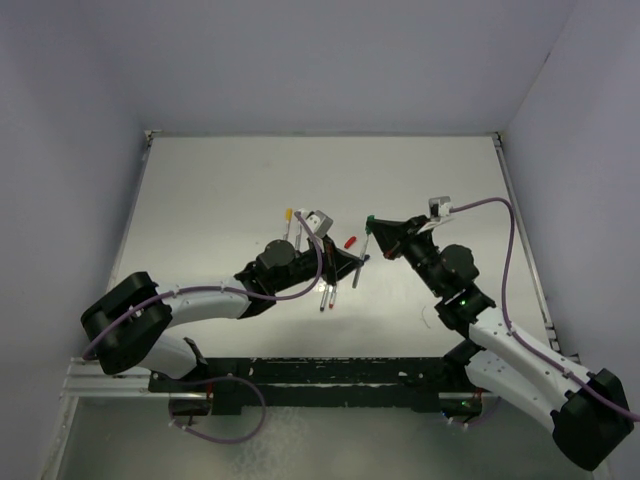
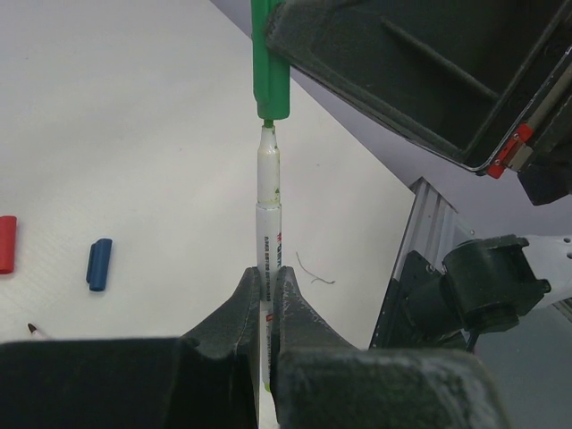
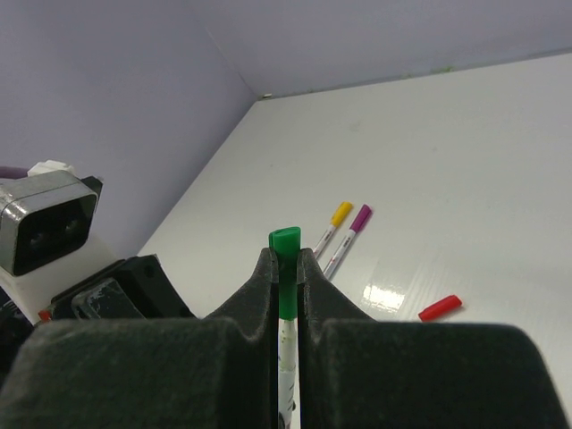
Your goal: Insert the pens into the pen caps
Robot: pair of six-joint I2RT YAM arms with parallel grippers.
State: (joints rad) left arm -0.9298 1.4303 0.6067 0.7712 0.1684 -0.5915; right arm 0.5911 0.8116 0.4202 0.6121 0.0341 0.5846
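The left fingers point(image 2: 237, 313) are clamped on a grey-white pen point(image 2: 268, 210). Its green tip is just at the mouth of the green cap point(image 2: 270, 80), which the right fingers point(image 3: 255, 290) pinch. The print on the barrel is too small to read. A red cap point(image 2: 6, 244) and a blue cap point(image 2: 99, 264) lie apart on the desk point(image 2: 134, 134).

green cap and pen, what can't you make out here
Whether the pen tip is inside the green cap: left wrist, the cap wall hides it.
Right wrist: the right gripper covers that joint.
Top view: too small.
Pen's rear end: the left gripper hides it.
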